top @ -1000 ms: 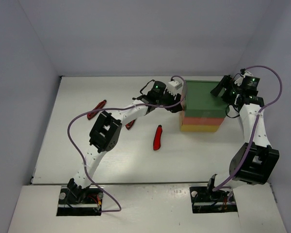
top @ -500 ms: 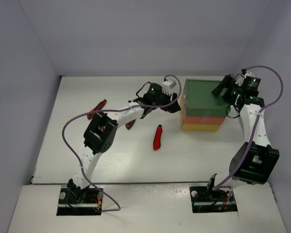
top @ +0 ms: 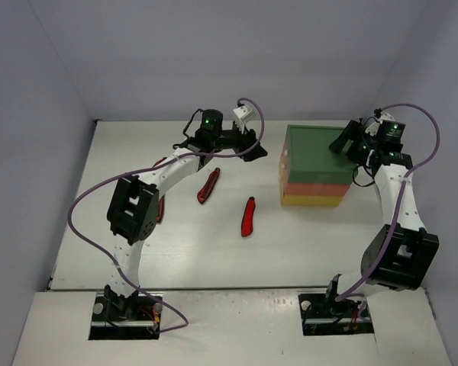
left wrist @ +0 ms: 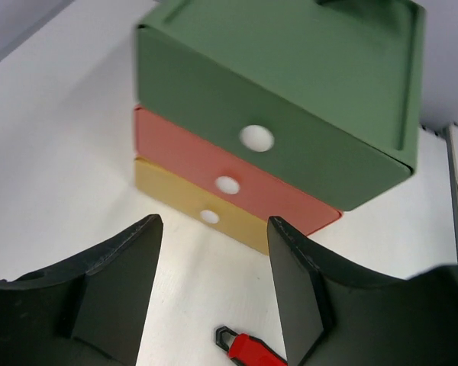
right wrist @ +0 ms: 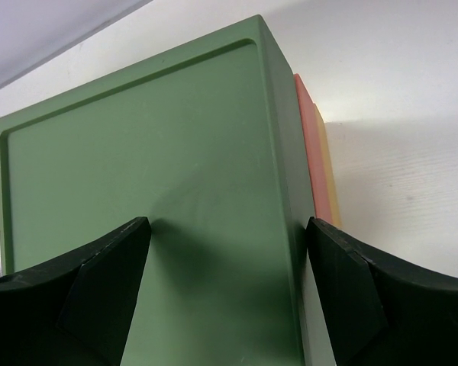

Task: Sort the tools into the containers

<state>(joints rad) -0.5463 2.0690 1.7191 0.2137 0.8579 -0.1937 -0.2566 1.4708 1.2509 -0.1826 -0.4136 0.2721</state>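
top view, left gripper (top: pixel 253 149): upper middle of frame, over the table (top: pixel 175 252), left of the drawer unit (top: pixel 313 152) and apart from it; jaws point toward the unit
top view, left gripper state: too small to tell here
top view, right gripper (top: pixel 345 142): at the upper right corner of the unit, over the edge of its green top
top view, drawer unit: right of centre; green layer on top, red-orange in the middle, yellow at the bottom; all drawers look pushed in
top view, chunky red tool (top: pixel 248 216): flat on the table at centre, lower left of the unit, apart from it
top view, slim red tool (top: pixel 208 185): flat on the table, left of the chunky one, below the left arm
top view, third red tool (top: pixel 160 207): left of centre, partly hidden behind the left arm
left wrist view, left gripper state: fingers (left wrist: pixel 114 282) spread, gap empty, grasping nothing
left wrist view, drawer unit: upper half of frame, fronts facing the camera, each with a white round spot; beyond the fingertips, not touched
left wrist view, red tool with dark tip (left wrist: pixel 248 351): bottom edge, on the table between the fingers; which of the three, cannot tell
right wrist view, right gripper state: jaws spread wide, nothing clamped
right wrist view, drawer unit: green top fills the frame; one finger (right wrist: pixel 99 282) lies over the top, the other past its right edge; contact cannot be told
right wrist view, lower layers: red-orange and yellow edges peek out right of the green
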